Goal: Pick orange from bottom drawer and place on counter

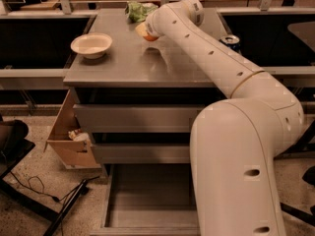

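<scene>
My gripper (144, 32) is at the far end of the white arm, over the back middle of the counter (123, 65). It is opening to let go of the orange (149, 37), which shows only as a small orange patch below the wrist, just above the counter top. The wrist hides most of the fingers. The bottom drawer (147, 200) stands pulled open near the floor, and the grey inside that shows has nothing in it. My arm's large base link covers the drawer's right side.
A cream bowl (91, 44) sits on the counter's left side. A green bag (139, 10) lies at the counter's back edge. A soda can (230, 41) stands to the right of the arm. An open cardboard box (69, 139) and cables (34, 188) are on the floor at left.
</scene>
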{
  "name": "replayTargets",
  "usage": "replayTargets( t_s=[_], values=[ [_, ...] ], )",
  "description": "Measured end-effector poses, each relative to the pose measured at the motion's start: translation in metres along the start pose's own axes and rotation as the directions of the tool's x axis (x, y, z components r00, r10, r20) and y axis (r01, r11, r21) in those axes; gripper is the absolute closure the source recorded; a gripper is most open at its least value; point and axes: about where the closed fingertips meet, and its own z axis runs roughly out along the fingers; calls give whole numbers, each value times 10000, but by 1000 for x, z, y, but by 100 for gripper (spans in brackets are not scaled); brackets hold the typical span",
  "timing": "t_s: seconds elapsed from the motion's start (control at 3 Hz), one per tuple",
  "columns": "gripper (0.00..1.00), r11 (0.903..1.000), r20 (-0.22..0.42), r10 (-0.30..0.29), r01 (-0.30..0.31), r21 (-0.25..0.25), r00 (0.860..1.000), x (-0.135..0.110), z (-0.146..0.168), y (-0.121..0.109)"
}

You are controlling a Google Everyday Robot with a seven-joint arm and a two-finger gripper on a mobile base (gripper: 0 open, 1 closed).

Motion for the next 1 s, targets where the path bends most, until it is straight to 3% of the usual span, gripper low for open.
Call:
replayTargets(
  t_s=[0.67, 1.0],
  values=[
    [4, 10000, -1, 0, 0, -1, 10000, 0, 0, 0],
    [0, 10000, -2, -1, 1, -5, 10000, 0, 0, 0]
  ],
)
